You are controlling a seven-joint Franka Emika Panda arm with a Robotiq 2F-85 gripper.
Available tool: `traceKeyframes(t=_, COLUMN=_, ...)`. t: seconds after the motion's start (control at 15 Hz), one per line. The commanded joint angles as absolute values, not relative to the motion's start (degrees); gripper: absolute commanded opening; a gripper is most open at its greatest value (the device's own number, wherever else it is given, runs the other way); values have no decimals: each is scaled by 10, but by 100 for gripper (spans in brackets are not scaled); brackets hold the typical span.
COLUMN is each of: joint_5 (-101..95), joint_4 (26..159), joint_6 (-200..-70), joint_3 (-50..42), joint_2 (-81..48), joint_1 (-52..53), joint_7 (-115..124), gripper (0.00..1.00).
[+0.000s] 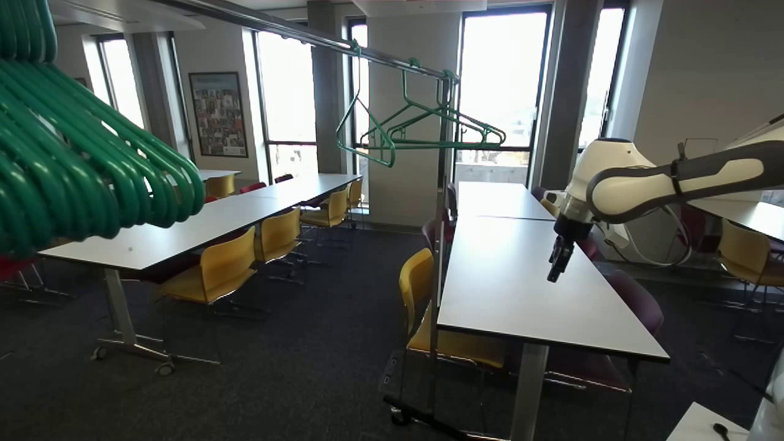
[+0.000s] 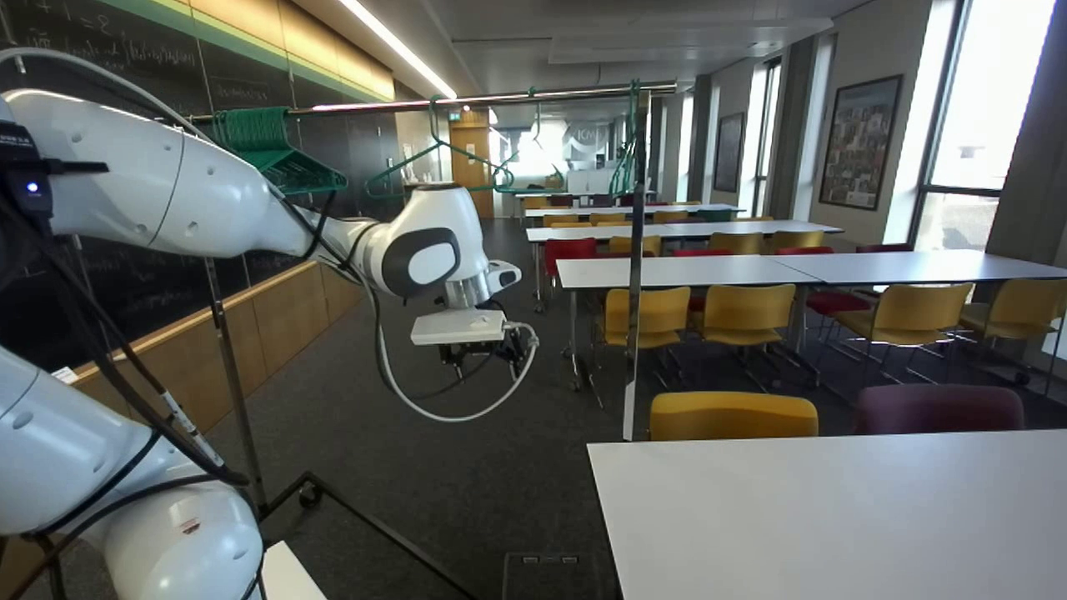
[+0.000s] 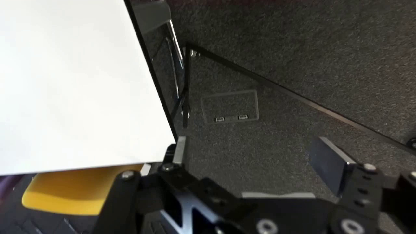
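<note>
- The black two-fingered metal gripper (image 3: 255, 156) points downward, its fingers (image 3: 331, 165) spread wide; dark grey carpet (image 3: 276, 172) shows between them.
- Above it is the smooth white-and-black jointed robot arm (image 2: 208, 192), a pale cable (image 2: 457, 419) looping under it.
- Slim green plastic hangers (image 1: 422, 146) hang on the shiny rail (image 2: 575, 93) of a tall metal clothes rack (image 2: 637, 250), higher than the gripper and apart from it; a packed bunch of green hangers (image 2: 258, 142) hangs elsewhere along the rail.
- In the wrist view, a white rectangular tabletop with a black edge (image 3: 74, 84) lies below, one corner showing right beside a finger; a rounded yellow chair (image 3: 61, 195) stands at its edge.
- On the carpet, the rack's dark straight base bar (image 3: 292, 94) passes near a rectangular floor hatch (image 3: 230, 105).
- Well beyond, long white tables (image 2: 667, 273) with yellow chairs (image 2: 746, 315) stand in rows; a framed poster (image 2: 863, 142) hangs near tall bright windows (image 2: 979, 108).
</note>
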State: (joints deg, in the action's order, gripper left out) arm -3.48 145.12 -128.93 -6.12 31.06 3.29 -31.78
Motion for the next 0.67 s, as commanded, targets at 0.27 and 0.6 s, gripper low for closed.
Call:
traceKeyframes(t=0.27, joint_5=70, joint_4=1438, joint_6=-1358, joint_3=-58, joint_2=366, joint_1=74, joint_7=-196, gripper=100)
traceKeyframes(t=0.6, joint_5=122, joint_4=1450, joint_6=-1453, joint_3=-55, joint_2=387, joint_1=76, joint_7=-143, gripper=100)
